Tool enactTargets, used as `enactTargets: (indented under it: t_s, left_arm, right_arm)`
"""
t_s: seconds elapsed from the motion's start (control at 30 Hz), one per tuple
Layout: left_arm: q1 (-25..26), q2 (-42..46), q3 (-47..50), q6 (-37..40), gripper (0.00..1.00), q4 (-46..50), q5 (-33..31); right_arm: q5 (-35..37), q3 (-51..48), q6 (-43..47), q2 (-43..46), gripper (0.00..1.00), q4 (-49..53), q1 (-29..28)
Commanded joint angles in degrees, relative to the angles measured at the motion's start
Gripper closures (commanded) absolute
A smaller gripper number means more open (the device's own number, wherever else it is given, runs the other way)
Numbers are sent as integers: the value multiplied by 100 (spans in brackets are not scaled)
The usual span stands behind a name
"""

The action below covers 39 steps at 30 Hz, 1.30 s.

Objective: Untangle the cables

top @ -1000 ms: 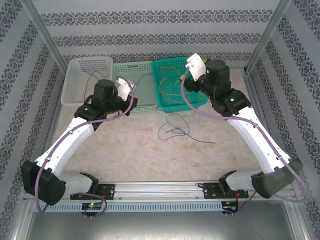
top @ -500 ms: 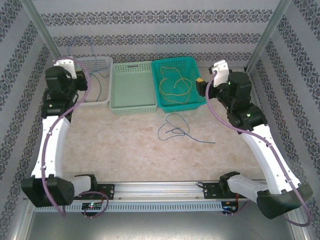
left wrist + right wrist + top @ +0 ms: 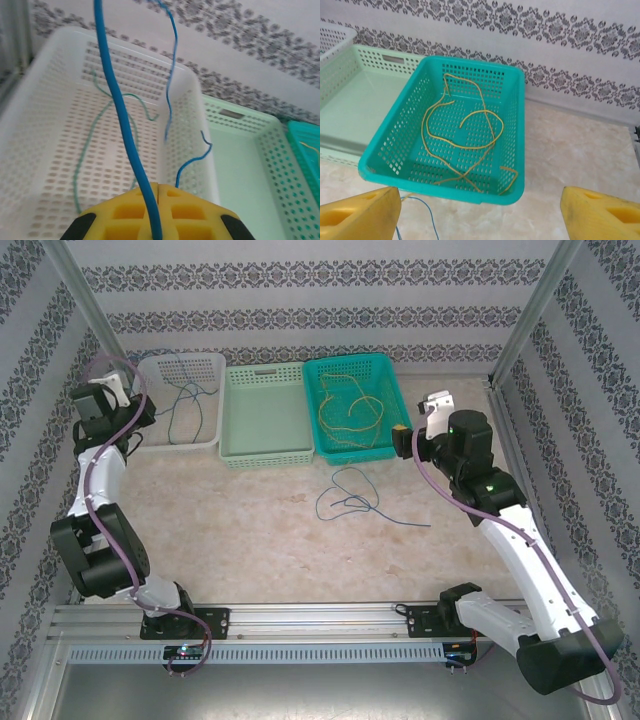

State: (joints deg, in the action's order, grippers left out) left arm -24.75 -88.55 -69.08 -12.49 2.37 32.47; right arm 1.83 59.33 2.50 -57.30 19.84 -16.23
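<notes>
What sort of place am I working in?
Probably a robot test cell: wallpaper-print panels, aluminium frame posts, and a white basket, mint basket and teal basket on a marble-look table.

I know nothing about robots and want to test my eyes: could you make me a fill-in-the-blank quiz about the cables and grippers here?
The yellow cable lies in the ___ basket.
The left gripper is ___ on a blue cable.
The right gripper has its jaws standing ___.
Missing words: teal, shut, open.
</notes>
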Motion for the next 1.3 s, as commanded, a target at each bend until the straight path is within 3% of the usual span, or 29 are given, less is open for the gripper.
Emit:
enactTargets:
  t_s: [0.0, 0.23, 0.37, 0.57, 0.77, 1.03, 1.27]
  left_arm:
    - [-21, -254, -1, -76, 100, -751, 891]
    - [-32, -973, -61, 213, 100, -336, 351]
    - [-76, -944, 264, -50, 100, -882, 333]
    - [-446, -776, 944, -1038, 99, -2088, 203]
    - [-478, -1421, 520, -992, 97, -1139, -12]
    - [-463, -1816, 589, -1139, 95, -1312, 164]
    - [-355, -1492, 563, -1323, 96, -1635, 386]
  right_arm:
    - [-69, -185, -214, 139, 17, -177, 71]
    - [0, -363, -294, 306, 16, -138, 109]
    - [83, -473, -291, 415, 17, -95, 135]
    - [150, -599, -284, 465, 16, -89, 175]
    - [116, -584, -300, 379, 16, -77, 213]
    - [137, -570, -294, 381, 16, -55, 241]
    - [65, -545, -281, 344, 16, -51, 252]
